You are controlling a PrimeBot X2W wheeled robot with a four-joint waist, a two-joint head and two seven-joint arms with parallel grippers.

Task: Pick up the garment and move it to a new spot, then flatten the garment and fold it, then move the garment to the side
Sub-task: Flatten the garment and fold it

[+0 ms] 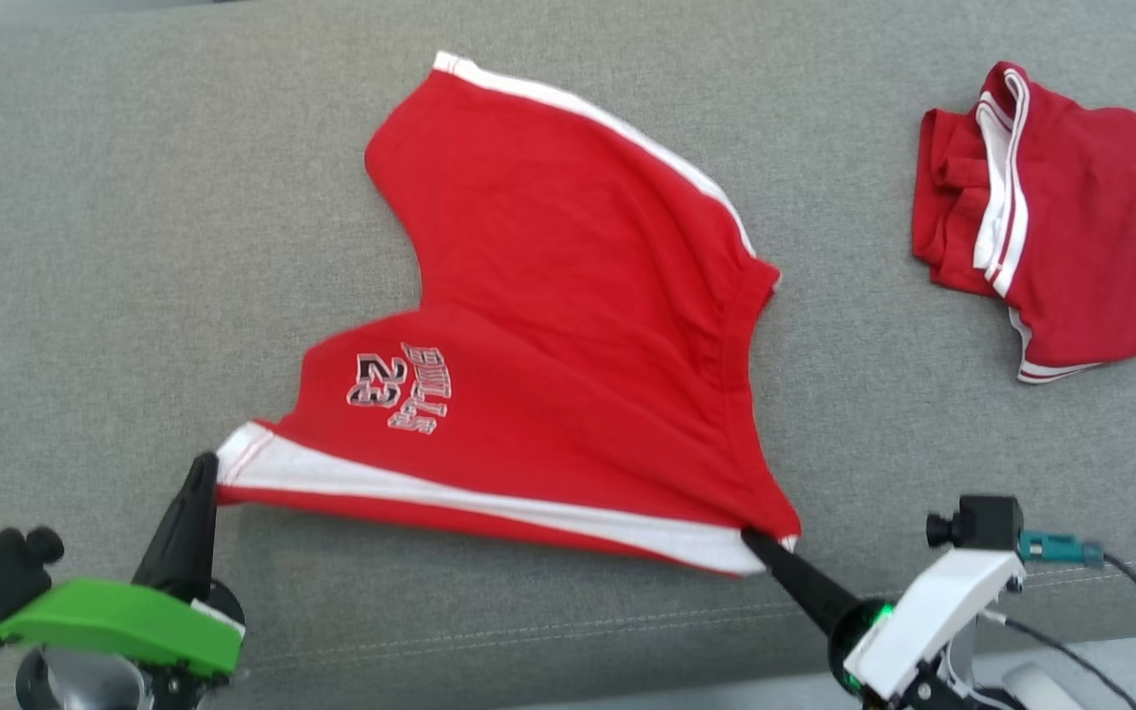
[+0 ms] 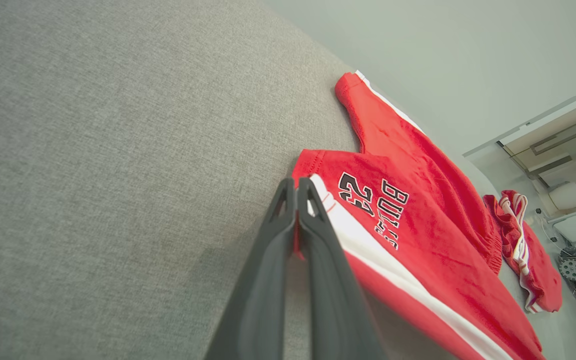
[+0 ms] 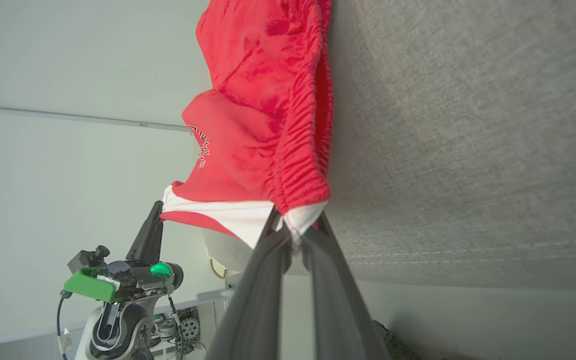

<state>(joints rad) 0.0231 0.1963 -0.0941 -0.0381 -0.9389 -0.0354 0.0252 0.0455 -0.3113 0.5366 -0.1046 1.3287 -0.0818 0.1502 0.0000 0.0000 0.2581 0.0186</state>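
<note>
1. In the head view, the red jersey shorts with white side stripes (image 1: pixel 568 296) lay spread across the middle of the grey woven fabric surface (image 1: pixel 134 247). A "BULLS 23" print faced up. The white-striped side nearest the surface's front seam was stretched in a line between the two grippers, with a shadow on the surface beneath it. The left gripper (image 1: pixel 205 473) was pinched on the leg-hem corner towards the surface's left. The right gripper (image 1: pixel 755 540) was pinched on the waistband corner towards its right. A second red garment with white trim, loosely folded (image 1: pixel 1071 237), lay at the surface's far right, well apart from the shorts.

2. In the left wrist view, the left gripper (image 2: pixel 296 187) had its two dark fingers pressed together, with the striped hem corner of the shorts (image 2: pixel 418 240) caught between the tips. The grey surface (image 2: pixel 118 150) ran beside them. The second garment (image 2: pixel 528 250) lay further along the surface beyond the shorts.

3. In the right wrist view, the right gripper (image 3: pixel 295 227) was clamped narrowly on the white corner below the gathered waistband of the shorts (image 3: pixel 268 100). The cloth hung against the grey surface (image 3: pixel 468 125). The left gripper (image 3: pixel 155 210) held the other end of the striped edge, still over the surface.
</note>
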